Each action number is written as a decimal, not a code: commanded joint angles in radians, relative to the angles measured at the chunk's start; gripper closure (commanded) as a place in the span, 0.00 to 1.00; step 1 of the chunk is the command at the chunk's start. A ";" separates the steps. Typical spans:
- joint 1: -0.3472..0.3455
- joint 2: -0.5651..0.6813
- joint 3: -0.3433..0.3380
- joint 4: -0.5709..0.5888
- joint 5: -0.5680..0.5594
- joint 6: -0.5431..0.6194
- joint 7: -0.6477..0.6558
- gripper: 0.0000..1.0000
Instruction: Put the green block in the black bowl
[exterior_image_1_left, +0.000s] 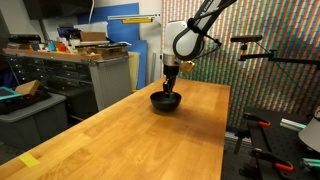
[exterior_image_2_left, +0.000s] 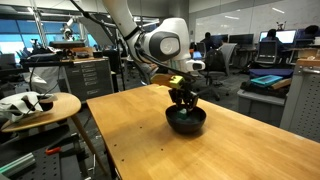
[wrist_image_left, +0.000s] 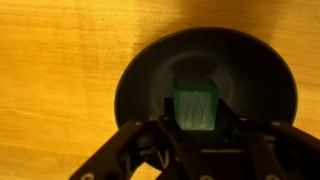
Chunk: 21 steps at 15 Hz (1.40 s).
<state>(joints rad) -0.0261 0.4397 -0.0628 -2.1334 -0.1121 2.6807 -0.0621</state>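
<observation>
The black bowl (exterior_image_1_left: 166, 101) stands on the wooden table (exterior_image_1_left: 130, 140) near its far end, and it also shows in an exterior view (exterior_image_2_left: 186, 121). My gripper (exterior_image_1_left: 171, 84) hangs straight down into the bowl in both exterior views (exterior_image_2_left: 183, 100). In the wrist view my gripper (wrist_image_left: 197, 125) is shut on the green block (wrist_image_left: 196, 104), which sits between the fingers just above the dark inside of the bowl (wrist_image_left: 140, 80). The block shows between the fingers in an exterior view.
The table's edge runs close behind the bowl (exterior_image_1_left: 215, 88). A yellow tape mark (exterior_image_1_left: 30, 160) lies at the table's near corner. A round side table (exterior_image_2_left: 40, 108) with white objects stands beside the table. Cabinets (exterior_image_1_left: 75, 70) and a camera stand (exterior_image_1_left: 250, 45) surround it.
</observation>
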 joint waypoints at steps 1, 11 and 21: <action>0.007 0.063 0.000 0.074 -0.021 0.031 -0.007 0.82; 0.015 -0.004 0.009 0.069 -0.036 -0.003 -0.034 0.00; -0.025 -0.286 0.029 0.003 0.003 -0.269 -0.194 0.00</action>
<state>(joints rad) -0.0198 0.2730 -0.0553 -2.0846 -0.1340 2.5161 -0.1768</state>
